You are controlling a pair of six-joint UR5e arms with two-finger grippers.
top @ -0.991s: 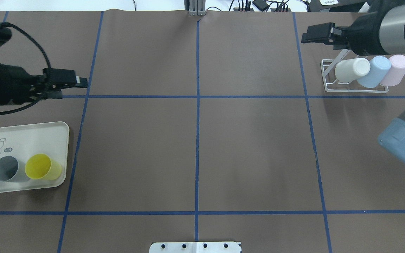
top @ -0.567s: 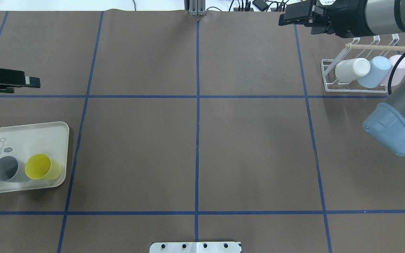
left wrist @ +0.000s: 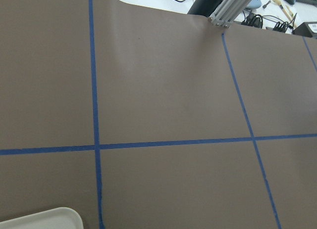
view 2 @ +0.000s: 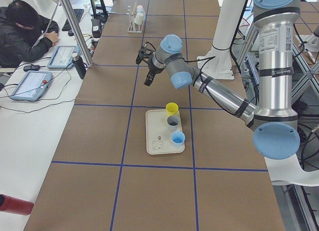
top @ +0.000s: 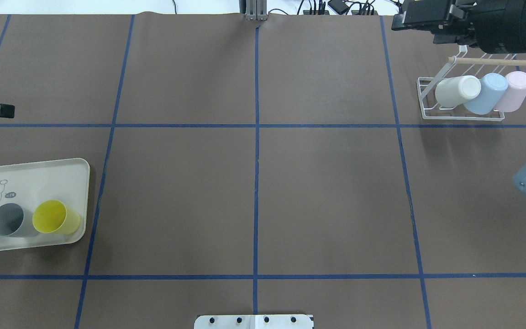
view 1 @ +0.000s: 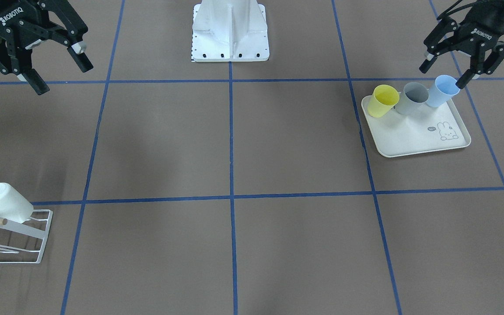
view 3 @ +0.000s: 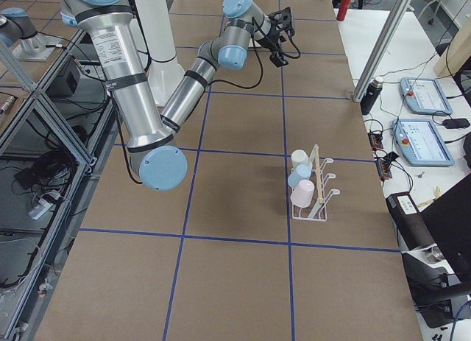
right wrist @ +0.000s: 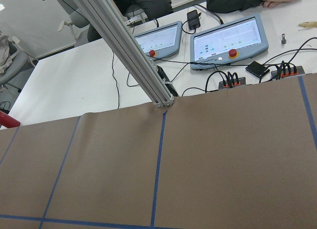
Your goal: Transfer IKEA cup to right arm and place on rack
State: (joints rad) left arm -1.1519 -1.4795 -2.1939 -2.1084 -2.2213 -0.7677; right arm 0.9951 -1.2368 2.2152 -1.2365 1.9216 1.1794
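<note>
The left gripper (view 1: 444,73) has its two fingers spread wide apart, and nothing is between them. The right gripper (view 1: 64,78) is spread wide too, and it holds nothing. The left gripper hangs up in the air over the brown table (top: 327,192), apart from the cream tray (view 1: 409,142) and not touching it. Three cups stand on that tray with their mouths up, in a row along the side nearest the robot: a yellow cup (view 1: 383,101), a grey cup (view 1: 411,99) and a blue cup (view 1: 441,92). They sit close together. A little rabbit drawing (view 1: 446,130) is on the tray. The right gripper is up high in the air too, well apart from the white rack (top: 461,116). Three more cups lie tipped on the rack, side by side: a white cup (top: 457,91), a sky-blue cup (top: 486,93) and a pink cup (top: 513,91). A thin wooden stick (top: 496,60) runs along the top of the rack. Blue tape lines (top: 256,183) cross the table.
</note>
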